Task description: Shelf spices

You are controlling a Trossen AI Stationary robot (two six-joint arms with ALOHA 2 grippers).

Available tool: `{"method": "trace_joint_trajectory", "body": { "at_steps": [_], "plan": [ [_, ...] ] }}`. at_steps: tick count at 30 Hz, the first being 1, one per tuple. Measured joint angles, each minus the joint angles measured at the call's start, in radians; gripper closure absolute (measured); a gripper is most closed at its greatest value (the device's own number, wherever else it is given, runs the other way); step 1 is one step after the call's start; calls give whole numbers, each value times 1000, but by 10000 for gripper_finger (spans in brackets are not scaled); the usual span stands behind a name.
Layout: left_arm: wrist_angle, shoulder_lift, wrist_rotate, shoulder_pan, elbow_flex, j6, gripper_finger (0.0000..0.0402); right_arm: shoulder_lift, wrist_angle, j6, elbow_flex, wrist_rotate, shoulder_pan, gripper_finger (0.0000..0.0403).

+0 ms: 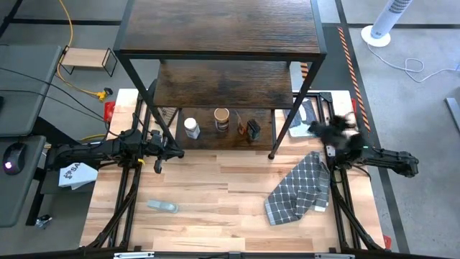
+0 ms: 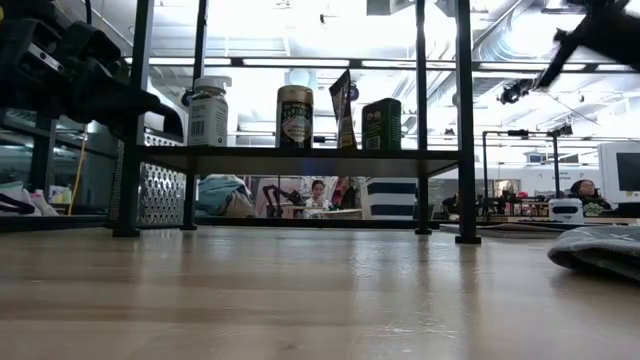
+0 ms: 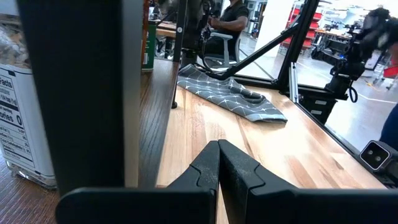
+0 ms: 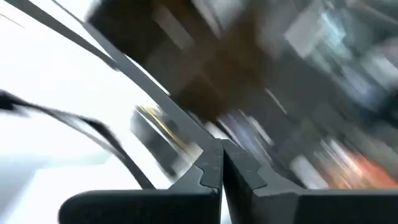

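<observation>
The shelf [image 1: 223,43] stands at the table's far side. On its lowest board [image 1: 215,137] stand, left to right, a white-capped jar [image 1: 192,127], a tan-lidded brown jar [image 1: 221,119], a reddish-brown packet [image 1: 238,124] and a dark jar [image 1: 253,129]; the low view shows them as the white-capped jar [image 2: 208,112], brown jar [image 2: 295,116], packet [image 2: 342,110] and dark jar [image 2: 381,124]. I see no slim amber bottle. My left gripper [image 1: 169,147] is shut, level by the shelf's left front leg [image 3: 81,93], next to the white-capped jar [image 3: 18,124]. My right gripper [image 1: 334,131] is shut, raised right of the shelf, blurred.
A grey patterned cloth [image 1: 298,188] lies on the table's right part, and a clear flat plastic object [image 1: 163,206] near the left front. A metal grater [image 2: 160,190] stands behind the shelf's left side. A small light-wood stand [image 1: 88,59] sits off the table, far left.
</observation>
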Motion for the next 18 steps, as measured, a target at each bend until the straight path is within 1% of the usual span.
{"method": "trace_joint_trajectory", "body": {
  "at_steps": [1,2,3,4,5,7,10,12,14,17,18],
  "plan": [
    [0,0,0,0,0,0,400,4,94,-24,13,27,0,402],
    [0,0,0,0,0,0,400,12,161,-58,42,28,0,402],
    [0,0,0,0,0,0,400,17,179,-91,78,4,0,402],
    [-1,0,0,0,0,0,400,19,158,-118,119,-45,0,402],
    [-1,0,0,0,0,0,400,26,100,-143,169,-102,0,402],
    [0,0,0,0,0,0,400,47,-92,-189,277,-177,0,402],
    [-2,0,0,0,0,0,400,106,-398,-312,455,-194,0,402],
    [-1,0,0,0,0,0,400,167,-591,-405,563,-155,0,402],
    [-1,0,0,0,0,0,400,243,-765,-460,656,-63,0,402],
    [-1,0,-1,0,0,11,400,354,-903,-468,758,53,0,402],
    [4,0,-14,0,0,77,400,391,-924,-458,784,84,0,402]
  ]
}}
